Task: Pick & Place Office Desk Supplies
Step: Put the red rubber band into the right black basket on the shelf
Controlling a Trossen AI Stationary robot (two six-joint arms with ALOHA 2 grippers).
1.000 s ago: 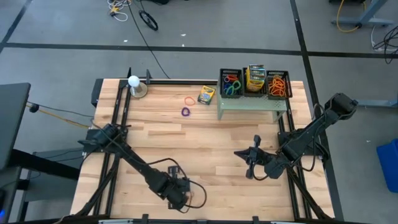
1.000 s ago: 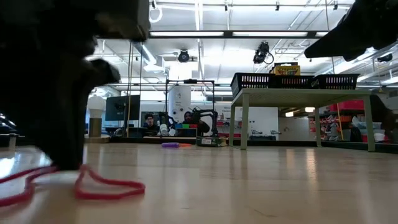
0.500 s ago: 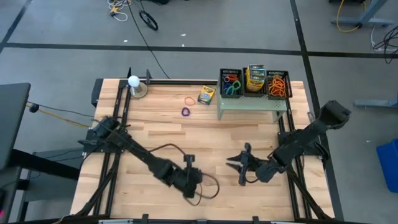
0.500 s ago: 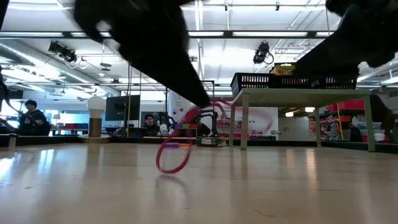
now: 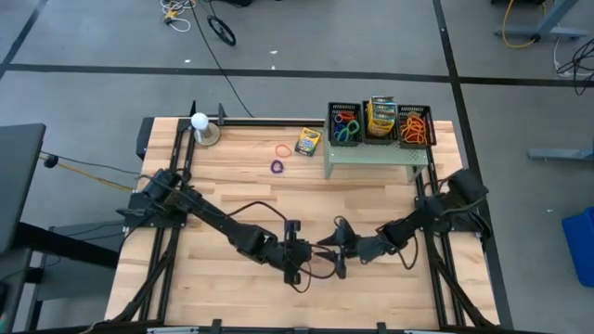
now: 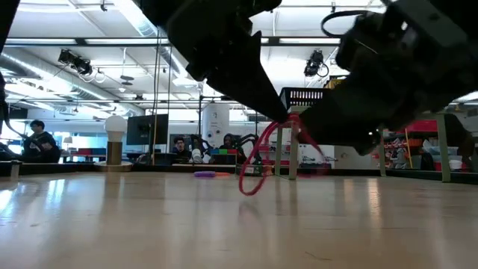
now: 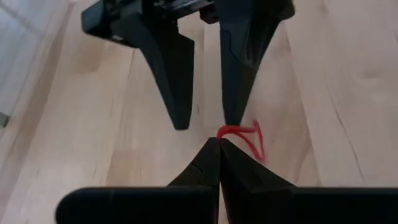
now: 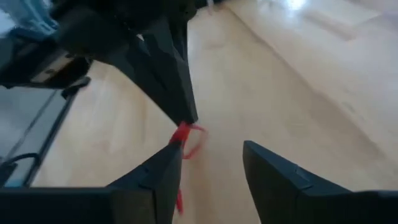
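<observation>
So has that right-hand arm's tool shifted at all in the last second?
Yes. The right tool has moved leftward across the table, away from the green stand, meeting the left tool holding the red band.

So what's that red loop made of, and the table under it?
The red loop looks like thin rubber: it hangs limp and bent from the left tool, matte in finish. The table looks like pale wood with a smooth sheen: plank seams and grain show, and the low view shows faint reflections.
</observation>
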